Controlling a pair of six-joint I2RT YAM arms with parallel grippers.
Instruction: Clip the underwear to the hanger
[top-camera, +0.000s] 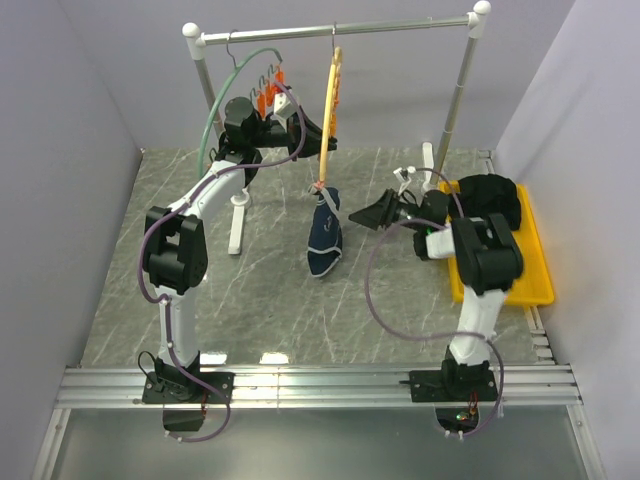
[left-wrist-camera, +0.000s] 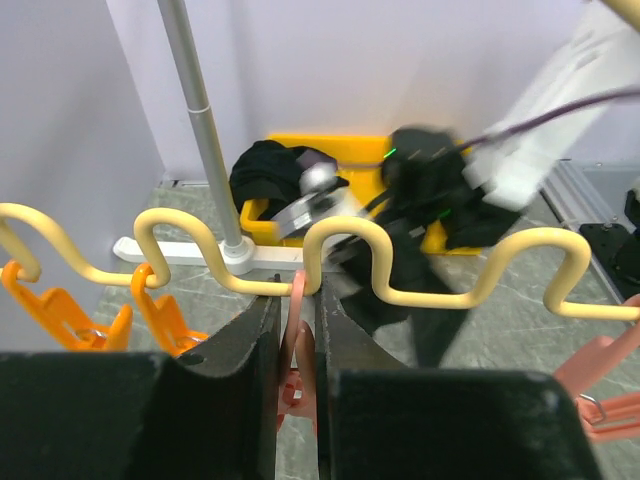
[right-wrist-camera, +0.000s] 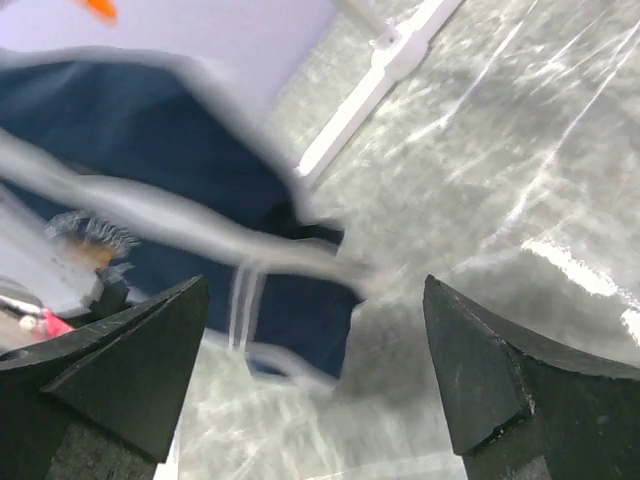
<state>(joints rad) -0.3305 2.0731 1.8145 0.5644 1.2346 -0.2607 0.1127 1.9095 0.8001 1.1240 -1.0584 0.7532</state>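
The yellow hanger (top-camera: 331, 105) hangs edge-on from the rack rod. The navy underwear (top-camera: 325, 238) with white trim dangles below its lower end, at an orange clip (top-camera: 321, 188). My left gripper (top-camera: 318, 130) is up at the hanger; in the left wrist view its jaws are shut on a pale orange clip (left-wrist-camera: 297, 330) under the wavy yellow hanger (left-wrist-camera: 400, 297). My right gripper (top-camera: 385, 212) stands open just right of the underwear. In the right wrist view the underwear (right-wrist-camera: 150, 150) is blurred beyond the wide-apart fingers, and nothing lies between the right gripper (right-wrist-camera: 312, 300).
A green hanger (top-camera: 222, 95) with orange clips (top-camera: 268, 95) hangs at the left of the rod. The rack's posts (top-camera: 456, 95) and base foot (top-camera: 238, 225) stand on the table. A yellow tray (top-camera: 535, 270) at the right holds a black clothing pile (top-camera: 490, 200).
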